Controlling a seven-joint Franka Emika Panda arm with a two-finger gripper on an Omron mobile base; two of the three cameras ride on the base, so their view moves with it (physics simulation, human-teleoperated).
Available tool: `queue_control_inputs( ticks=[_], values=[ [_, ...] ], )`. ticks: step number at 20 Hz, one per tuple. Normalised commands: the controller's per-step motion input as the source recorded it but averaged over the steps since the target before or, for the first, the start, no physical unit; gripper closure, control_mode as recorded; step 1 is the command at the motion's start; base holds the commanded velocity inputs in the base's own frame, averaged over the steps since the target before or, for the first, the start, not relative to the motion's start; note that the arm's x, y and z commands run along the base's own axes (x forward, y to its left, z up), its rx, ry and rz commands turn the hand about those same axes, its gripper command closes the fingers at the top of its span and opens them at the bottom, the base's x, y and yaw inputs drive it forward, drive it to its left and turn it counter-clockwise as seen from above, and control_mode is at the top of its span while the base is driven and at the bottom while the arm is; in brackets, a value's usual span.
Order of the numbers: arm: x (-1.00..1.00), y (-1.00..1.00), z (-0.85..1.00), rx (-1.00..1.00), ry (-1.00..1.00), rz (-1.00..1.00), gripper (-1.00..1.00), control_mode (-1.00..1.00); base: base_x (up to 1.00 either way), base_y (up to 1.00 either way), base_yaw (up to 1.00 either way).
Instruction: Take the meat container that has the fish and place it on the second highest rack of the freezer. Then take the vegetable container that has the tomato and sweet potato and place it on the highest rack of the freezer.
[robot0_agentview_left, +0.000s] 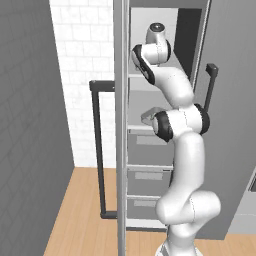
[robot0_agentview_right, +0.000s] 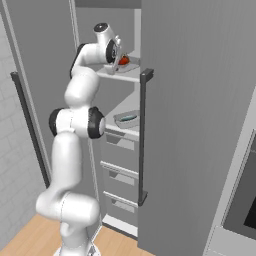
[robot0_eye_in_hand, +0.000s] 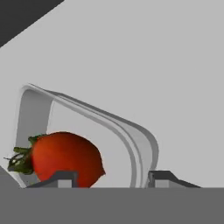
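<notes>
My gripper (robot0_agentview_right: 118, 61) (robot0_eye_in_hand: 111, 181) reaches into the top of the open freezer (robot0_agentview_left: 150, 125), over the highest rack (robot0_agentview_right: 125, 75). It is open, its fingertips (robot0_eye_in_hand: 61, 178) far apart. Between them lies the curved rim of the pale vegetable container (robot0_eye_in_hand: 131, 135), which rests on that rack. The red tomato (robot0_eye_in_hand: 65, 157) (robot0_agentview_right: 124, 60) sits in it, just left of the gripper's middle. The sweet potato is hidden. One shelf lower (robot0_agentview_right: 117, 107), the meat container (robot0_agentview_right: 127, 119) (robot0_agentview_left: 149, 115) holds the fish (robot0_agentview_right: 129, 118).
The freezer door stands open at the left, its edge (robot0_agentview_left: 120, 125) close to the arm and its black bar handle (robot0_agentview_left: 97, 150) (robot0_agentview_right: 25, 125) beyond. The neighbouring grey door (robot0_agentview_right: 200, 125) with its own handle (robot0_agentview_right: 144, 135) bounds the right. Grey drawers (robot0_agentview_right: 120, 150) lie below.
</notes>
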Motion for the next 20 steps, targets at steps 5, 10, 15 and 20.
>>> queue_control_inputs(
  ticks=[5, 10, 15, 20],
  values=[
    [0.20, -0.10, 0.01, -0.01, 0.00, -0.01, -1.00, -1.00, 0.00, 0.00, 0.00],
    [-0.54, 0.00, 0.23, 0.02, 0.00, 0.00, -1.00, -1.00, 0.00, 0.00, 0.00],
    [-1.00, 0.00, 0.00, 0.03, 0.00, -0.09, -1.00, -1.00, 0.00, 0.00, 0.00],
    [-1.00, 0.00, -0.36, 0.07, 0.00, -0.09, -1.00, -1.00, 0.00, 0.00, 0.00]
  ],
)
